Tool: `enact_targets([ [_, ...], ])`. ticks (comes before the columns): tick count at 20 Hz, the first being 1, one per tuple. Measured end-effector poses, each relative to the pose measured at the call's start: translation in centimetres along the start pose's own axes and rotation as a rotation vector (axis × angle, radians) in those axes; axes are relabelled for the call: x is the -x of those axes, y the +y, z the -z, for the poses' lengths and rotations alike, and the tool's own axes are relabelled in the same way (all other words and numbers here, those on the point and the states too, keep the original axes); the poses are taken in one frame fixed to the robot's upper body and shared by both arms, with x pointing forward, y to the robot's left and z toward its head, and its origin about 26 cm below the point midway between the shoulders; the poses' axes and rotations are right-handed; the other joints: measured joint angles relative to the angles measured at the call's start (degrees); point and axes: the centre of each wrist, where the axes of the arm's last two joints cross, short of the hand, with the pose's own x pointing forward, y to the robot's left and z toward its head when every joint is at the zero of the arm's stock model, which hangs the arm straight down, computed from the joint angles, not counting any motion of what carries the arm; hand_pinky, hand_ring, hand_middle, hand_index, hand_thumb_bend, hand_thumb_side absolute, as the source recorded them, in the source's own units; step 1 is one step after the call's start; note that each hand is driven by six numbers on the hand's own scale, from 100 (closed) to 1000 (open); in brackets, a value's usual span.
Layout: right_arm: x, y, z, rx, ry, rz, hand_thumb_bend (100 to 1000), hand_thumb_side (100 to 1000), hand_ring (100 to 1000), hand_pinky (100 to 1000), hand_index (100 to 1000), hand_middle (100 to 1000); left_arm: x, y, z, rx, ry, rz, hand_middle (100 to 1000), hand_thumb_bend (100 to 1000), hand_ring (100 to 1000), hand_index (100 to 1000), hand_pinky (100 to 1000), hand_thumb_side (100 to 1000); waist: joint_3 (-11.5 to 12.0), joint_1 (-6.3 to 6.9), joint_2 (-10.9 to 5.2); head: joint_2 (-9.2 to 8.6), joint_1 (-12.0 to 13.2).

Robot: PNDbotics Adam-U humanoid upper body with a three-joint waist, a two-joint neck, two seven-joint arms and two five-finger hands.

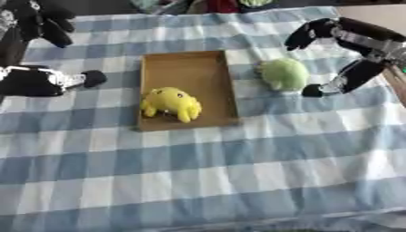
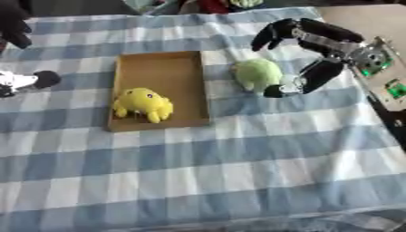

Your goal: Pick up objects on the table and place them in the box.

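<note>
Beside the box [image 1: 189, 68], at its 3 o'clock, lies the green plush [image 1: 283, 74], judged soft and light; my right robot hand [image 2: 305, 47], unclenched, nears it for a mid-body pinch.

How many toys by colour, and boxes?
Yellow toy: 1, in the box
Green toy: 1, on the cloth right of the box
Box: 1
Total: 3
</note>
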Motion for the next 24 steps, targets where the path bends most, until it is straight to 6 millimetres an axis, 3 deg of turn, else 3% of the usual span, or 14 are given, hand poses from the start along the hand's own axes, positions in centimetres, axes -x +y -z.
enact_targets([
  [11,2.5,1.9,1.2,0.006,0.089,0.013,517,508,817,729,781,766,0.5,-0.3,-0.5,-0.009,0.020,-0.021,547,837,544,717,580,211,0.4,-0.01,-0.18,0.00,-0.2],
  [24,4.6,3.7,0.1,0.001,0.198,0.001,498,513,790,720,765,737,0.8,-0.3,-0.7,-0.022,0.032,-0.028,546,835,543,716,579,207,0.7,-0.03,-0.21,0.00,-0.2],
])
